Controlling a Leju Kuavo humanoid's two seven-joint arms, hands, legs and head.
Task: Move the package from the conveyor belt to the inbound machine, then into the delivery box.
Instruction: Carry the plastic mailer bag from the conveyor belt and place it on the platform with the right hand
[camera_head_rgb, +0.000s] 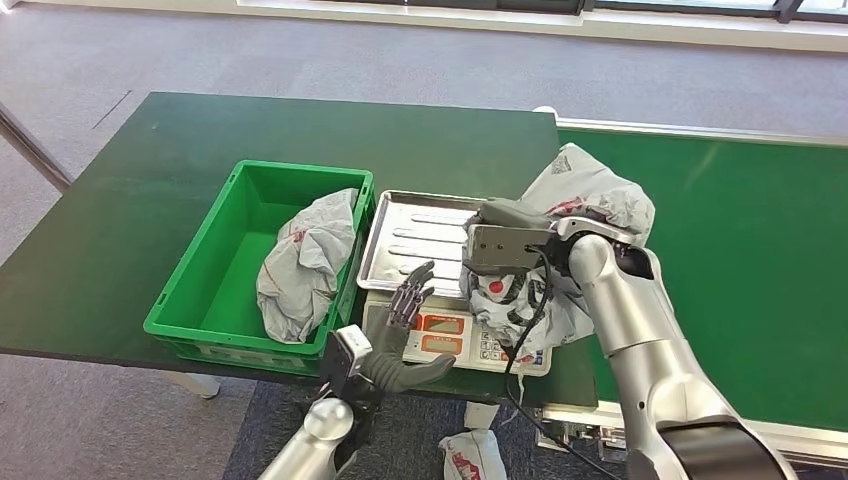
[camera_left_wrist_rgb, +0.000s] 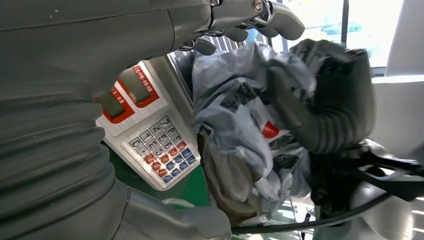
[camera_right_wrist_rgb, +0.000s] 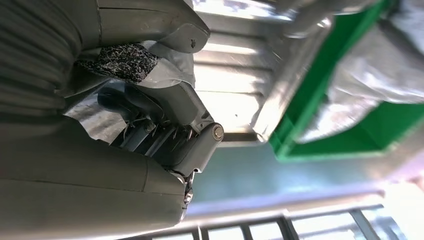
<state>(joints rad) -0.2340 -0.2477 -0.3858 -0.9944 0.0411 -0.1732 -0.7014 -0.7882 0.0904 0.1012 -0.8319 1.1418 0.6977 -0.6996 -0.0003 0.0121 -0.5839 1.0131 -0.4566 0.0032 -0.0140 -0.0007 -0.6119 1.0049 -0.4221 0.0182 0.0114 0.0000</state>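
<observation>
Right hand (camera_head_rgb: 520, 250) grips a crumpled grey package (camera_head_rgb: 590, 190), fingers wrapped into the plastic. The package is at the right edge of the scale (camera_head_rgb: 455, 335), partly over its steel tray (camera_head_rgb: 415, 240) and partly over the green conveyor belt (camera_head_rgb: 740, 270). Cannot tell whether it rests on the tray or hangs just above it.

Left hand (camera_head_rgb: 410, 330) holds nothing. Fingers are spread and raised over the front of the scale, near its red display and keypad (camera_left_wrist_rgb: 160, 150). Left wrist view: the package sits just beside the keypad, with the right hand's dark thumb pressed into it.

Green box (camera_head_rgb: 225, 290) stands on the dark green surface (camera_head_rgb: 120, 200), touching or just beside the tray's left side. A second grey package (camera_head_rgb: 305, 260) lies inside it, leaning against the wall nearest the scale.

A white bag (camera_head_rgb: 470, 455) lies on the floor below the surface edge.
</observation>
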